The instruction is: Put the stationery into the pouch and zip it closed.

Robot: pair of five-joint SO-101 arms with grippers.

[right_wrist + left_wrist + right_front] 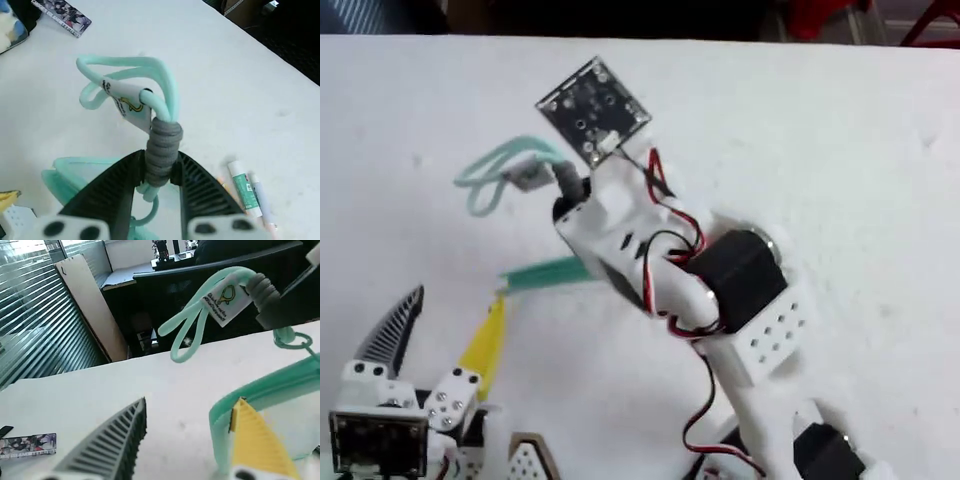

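The mint-green pouch (545, 272) lies on the white table, mostly hidden under the right arm. Its mint loop strap (498, 165) with a white tag (122, 102) is joined to a grey wrapped pull (162, 147). My right gripper (161, 159) is shut on that grey pull and holds it off the table, as the high view shows (565, 190). My left gripper (457, 300) stands open, its yellow finger (255, 440) against the pouch's open mint rim (280, 387) and its grey finger (115, 440) apart on the table. A glue stick (242, 186) and pens (261, 202) lie beside the pouch.
A small printed card (27, 445) lies flat on the table away from the pouch, also seen in the right wrist view (62, 15). The table's far edge (150, 357) borders dark office furniture. The white table (840, 130) stretches bare to the right.
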